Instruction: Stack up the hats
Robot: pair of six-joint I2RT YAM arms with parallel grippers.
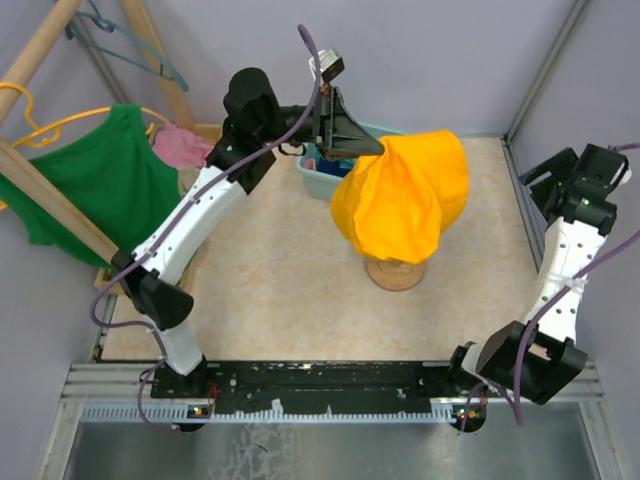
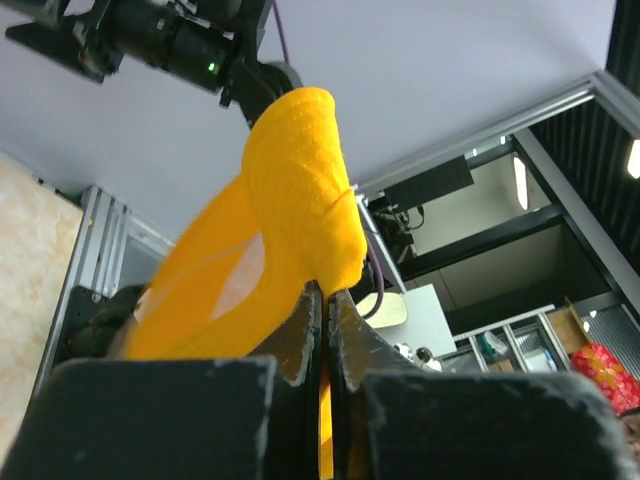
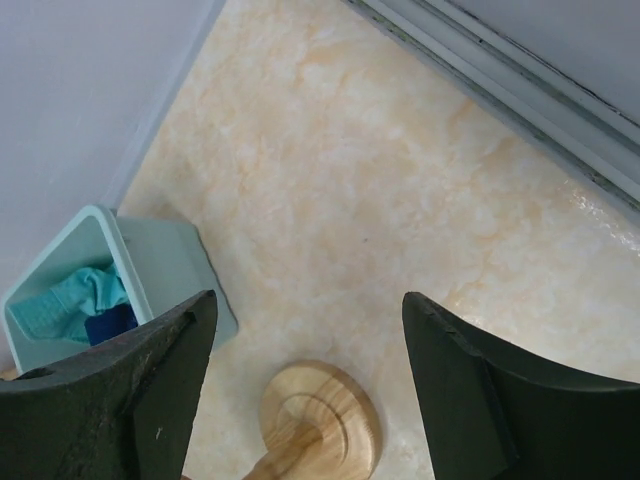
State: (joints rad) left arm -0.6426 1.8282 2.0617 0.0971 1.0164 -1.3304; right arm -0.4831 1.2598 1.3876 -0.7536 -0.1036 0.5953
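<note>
The desk (image 3: 400, 180) lay bare and open between the spread right fingers (image 3: 470, 400), with only the round wooden stand base (image 3: 320, 418) low in the gap. The teal bin (image 3: 175, 270) stood just past the outer side of one finger. Ahead of the pinched left fingers (image 2: 305, 340), the orange-yellow hat (image 1: 400, 195) hung draped, hiding the stand's top from above.

The orange-yellow hat (image 1: 405, 195) is one solid colour, no print. The bin (image 3: 180, 270) is pale mint, and the teal hat (image 3: 75, 295) and navy hat (image 3: 110, 325) sit in it. The tabletop (image 3: 400, 150) is beige with creamy marbling. The wooden stand base (image 3: 320, 415) is light tan with ring grain. The tank top (image 1: 95, 180) is plain green, the cloth (image 1: 180, 147) pink. The left arm (image 1: 200, 215) and right arm (image 1: 570, 260) are white with black joints, and the cable (image 1: 312, 70) is purple.
</note>
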